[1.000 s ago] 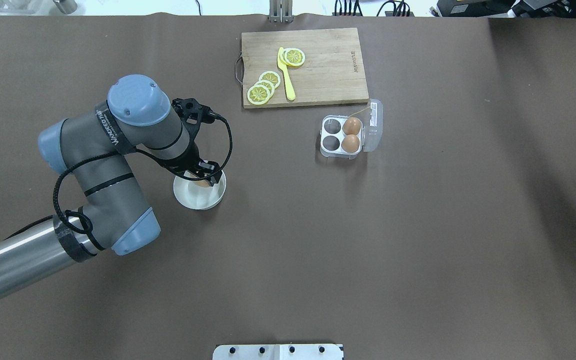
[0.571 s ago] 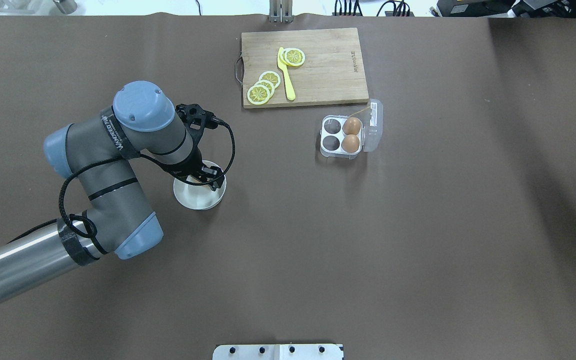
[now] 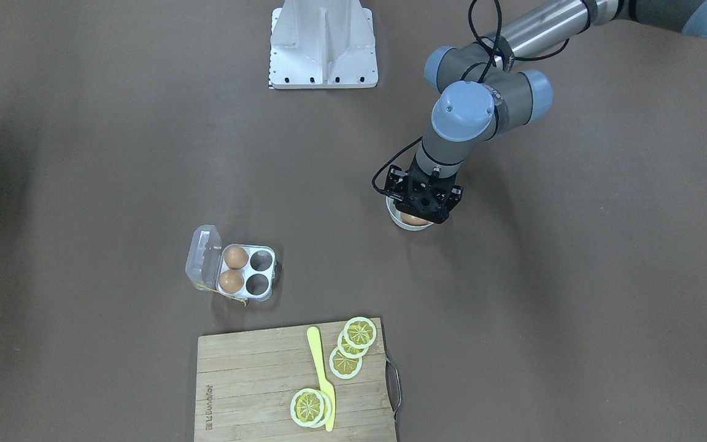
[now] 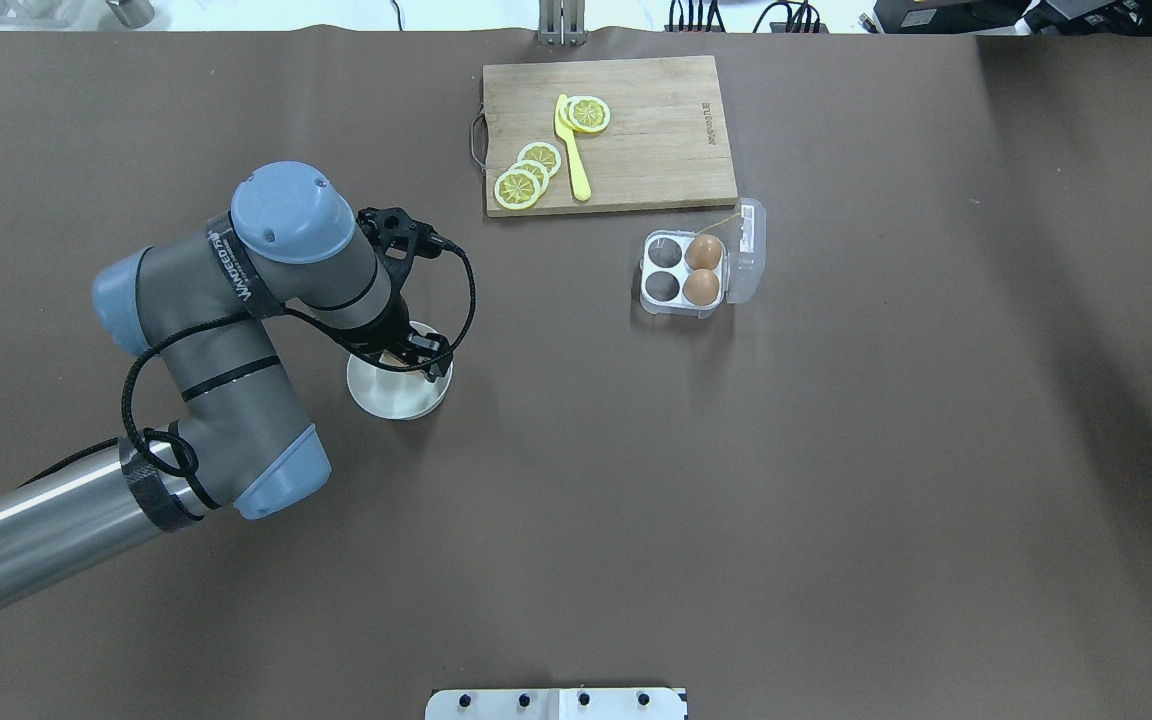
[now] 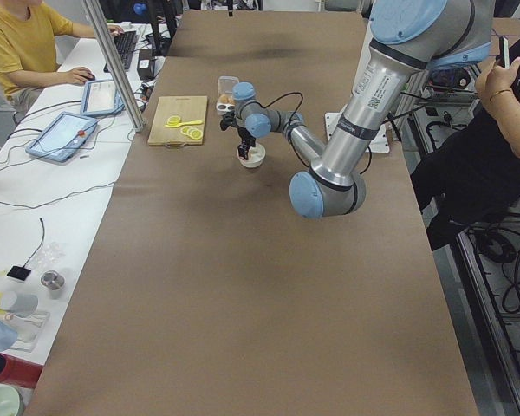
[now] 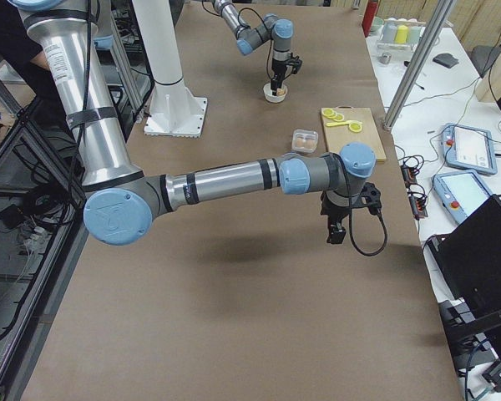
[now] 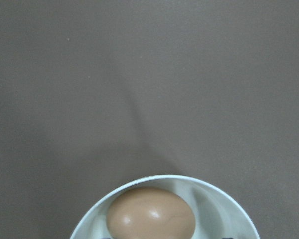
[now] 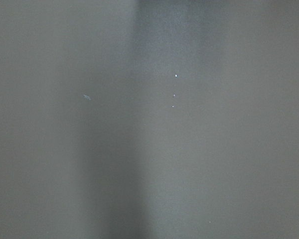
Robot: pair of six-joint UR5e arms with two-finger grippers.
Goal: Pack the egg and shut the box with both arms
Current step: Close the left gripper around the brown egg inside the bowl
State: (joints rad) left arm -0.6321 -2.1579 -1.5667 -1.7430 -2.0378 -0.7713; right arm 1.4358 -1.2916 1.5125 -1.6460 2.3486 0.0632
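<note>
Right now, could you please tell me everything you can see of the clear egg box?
The box is a small clear plastic four-cell carton, sitting flat on the brown table near a corner of the cutting board. Its hinged lid is open. Two brown eggs fill the cells beside the lid; the other two are empty. Nothing else touches it.

The left arm [image 4: 226, 390] is built of grey tubes, with pale blue caps [image 4: 281, 210] and a shiny silver tube [image 4: 26, 545]. A black cable [image 4: 471, 295] is looped along it. White letters are printed on a black band [image 4: 236, 272].
</note>
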